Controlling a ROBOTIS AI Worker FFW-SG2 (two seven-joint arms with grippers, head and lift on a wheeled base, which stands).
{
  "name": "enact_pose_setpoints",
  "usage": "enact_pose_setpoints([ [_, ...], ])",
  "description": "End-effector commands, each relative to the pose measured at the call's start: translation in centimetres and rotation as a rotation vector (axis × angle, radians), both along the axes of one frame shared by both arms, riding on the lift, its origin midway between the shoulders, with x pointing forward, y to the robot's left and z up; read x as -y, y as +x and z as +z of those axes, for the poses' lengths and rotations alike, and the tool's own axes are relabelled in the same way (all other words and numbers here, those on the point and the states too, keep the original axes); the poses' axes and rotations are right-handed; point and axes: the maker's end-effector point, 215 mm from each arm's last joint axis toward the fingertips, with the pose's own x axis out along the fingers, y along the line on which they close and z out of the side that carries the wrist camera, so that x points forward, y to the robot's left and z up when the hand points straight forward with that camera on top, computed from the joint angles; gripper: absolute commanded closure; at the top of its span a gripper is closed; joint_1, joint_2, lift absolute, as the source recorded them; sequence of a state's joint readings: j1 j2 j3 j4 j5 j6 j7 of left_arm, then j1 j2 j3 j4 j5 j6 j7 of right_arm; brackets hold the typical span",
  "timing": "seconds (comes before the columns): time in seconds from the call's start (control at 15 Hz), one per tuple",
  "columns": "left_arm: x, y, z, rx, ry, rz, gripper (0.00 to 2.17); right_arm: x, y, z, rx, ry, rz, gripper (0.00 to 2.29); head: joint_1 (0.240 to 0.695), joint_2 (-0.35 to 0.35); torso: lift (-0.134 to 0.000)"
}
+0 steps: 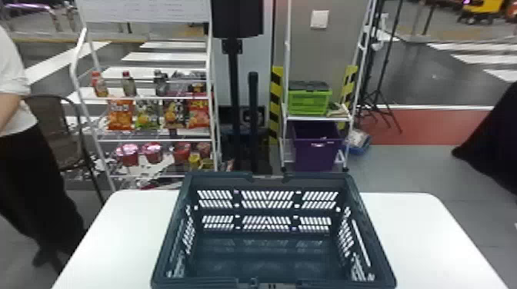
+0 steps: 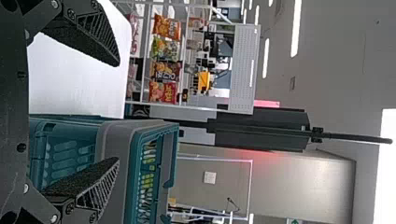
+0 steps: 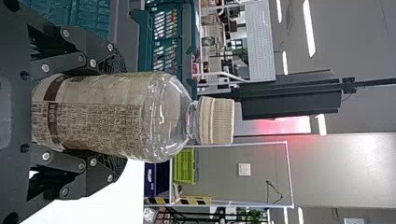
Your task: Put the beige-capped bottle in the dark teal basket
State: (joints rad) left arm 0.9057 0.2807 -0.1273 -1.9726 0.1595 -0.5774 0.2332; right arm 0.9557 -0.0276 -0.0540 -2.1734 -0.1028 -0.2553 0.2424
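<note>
Head view, upper left: snack bags [image 1: 120,117] on white shelf [image 1: 154,141]. Lower middle: dark teal basket [image 1: 315,177] on white table [image 1: 415,223]. Upper right of middle: green crate [image 1: 307,103] above purple bin [image 1: 315,151]. Left wrist view: left gripper [image 2: 119,112], jaws spread wide. Right wrist view: right gripper [image 3: 122,114], jaws closed around beige-capped bottle [image 3: 163,116], upright, near basket.

Left fingers [image 2: 105,35]: black, tapered wedges, latticed sides, grainy pads [image 2: 77,181]. Silver screws [image 2: 53,218] at joints. Right wrist: dark grey plate [image 3: 14,172], small round holes; black angular links [image 3: 65,63].
</note>
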Motion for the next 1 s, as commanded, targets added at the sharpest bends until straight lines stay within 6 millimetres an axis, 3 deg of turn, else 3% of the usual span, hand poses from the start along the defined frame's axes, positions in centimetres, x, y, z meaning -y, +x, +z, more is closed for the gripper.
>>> enact_pose_setpoints([
  [0.0, 0.0, 0.0, 0.1, 0.001, 0.0, 0.0, 0.17, 0.1, 0.0, -0.1, -0.003, -0.001, -0.001, 2.28, 0.499, 0.0, 0.0],
  [0.53, 0.0, -0.1, 0.1, 0.0, 0.0, -0.002, 0.17, 0.0, 0.1, 0.1, -0.004, 0.0, 0.001, 2.28, 0.499, 0.0, 0.0],
  [0.73, 0.0, -0.1, 0.0, -0.001, 0.001, -0.003, 0.17, -0.3, 0.7, 1.8, 0.015, 0.0, 0.006, 2.28, 0.499, 0.0, 0.0],
  [0.93, 0.0, -0.2, -0.3, -0.008, 0.002, -0.001, 0.17, -0.7, 2.3, 4.8, 0.034, -0.006, 0.017, 2.28, 0.499, 0.0, 0.0],
])
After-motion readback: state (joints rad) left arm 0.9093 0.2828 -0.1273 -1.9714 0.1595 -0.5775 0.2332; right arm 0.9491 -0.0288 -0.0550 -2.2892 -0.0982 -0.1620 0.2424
